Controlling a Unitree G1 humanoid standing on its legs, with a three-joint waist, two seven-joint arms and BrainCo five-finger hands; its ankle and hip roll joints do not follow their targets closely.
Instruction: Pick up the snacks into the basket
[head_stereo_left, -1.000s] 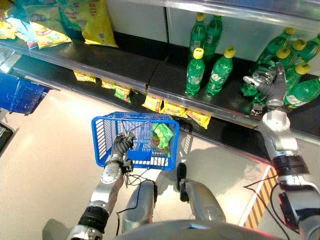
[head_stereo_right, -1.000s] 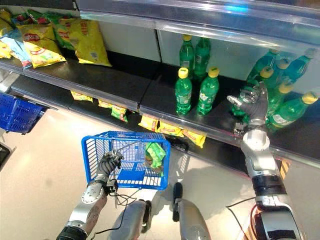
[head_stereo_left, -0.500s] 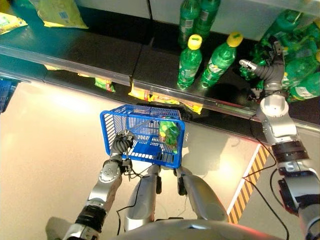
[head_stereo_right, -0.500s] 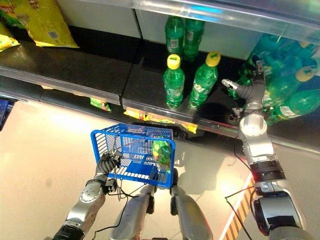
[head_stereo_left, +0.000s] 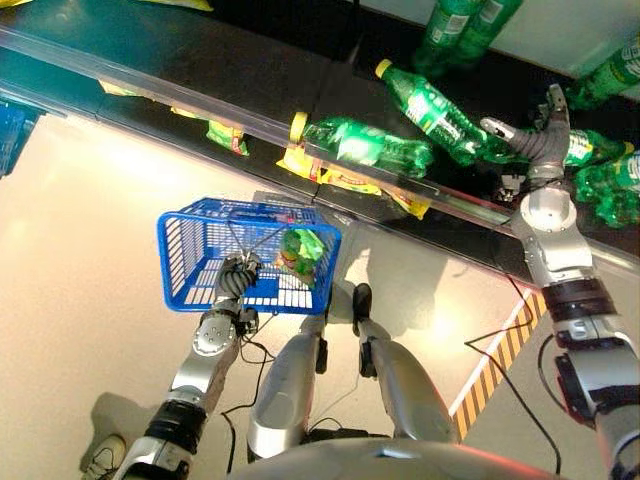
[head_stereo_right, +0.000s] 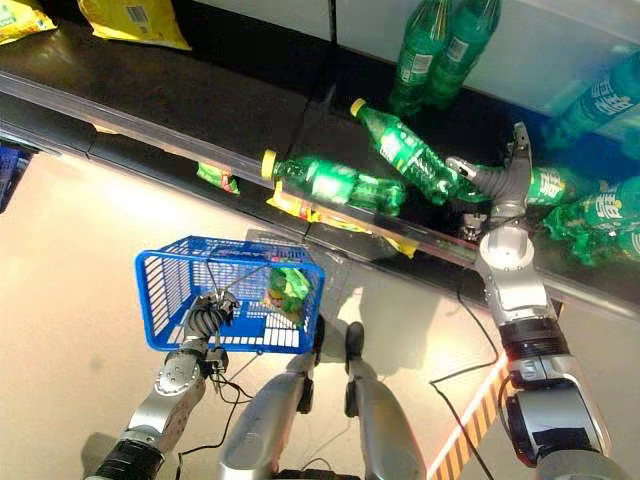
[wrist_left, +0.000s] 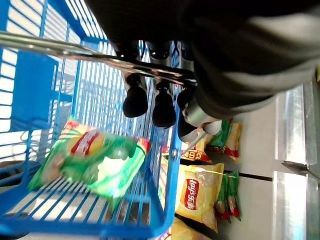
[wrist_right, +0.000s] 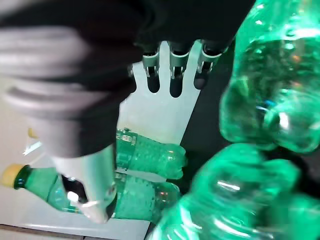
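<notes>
My left hand (head_stereo_left: 238, 276) is shut on the wire handle (wrist_left: 100, 56) of a blue basket (head_stereo_left: 175, 262), which hangs over the floor in front of the shelves. A green snack bag (head_stereo_left: 300, 255) lies inside it against the right wall; the left wrist view shows that bag (wrist_left: 95, 161) on the basket's bottom grid. My right hand (head_stereo_left: 540, 148) is up on the black shelf among green bottles, with straight, spread fingers (wrist_right: 171, 62) holding nothing. Its thumb side is next to a bottle (head_stereo_left: 432, 105) lying on its side.
A second green bottle (head_stereo_left: 375, 148) lies toppled at the shelf's front edge. More bottles (head_stereo_left: 612, 182) crowd the right hand. Yellow snack bags (head_stereo_left: 330, 178) sit on the low shelf below, and others (wrist_left: 196, 192) show past the basket. Striped tape (head_stereo_left: 495, 365) marks the floor on the right.
Two bottles that stood upright now lie on their sides on the shelf. The camera has shifted. My left hand still holds the basket handle, and my right hand stays among the bottles.
</notes>
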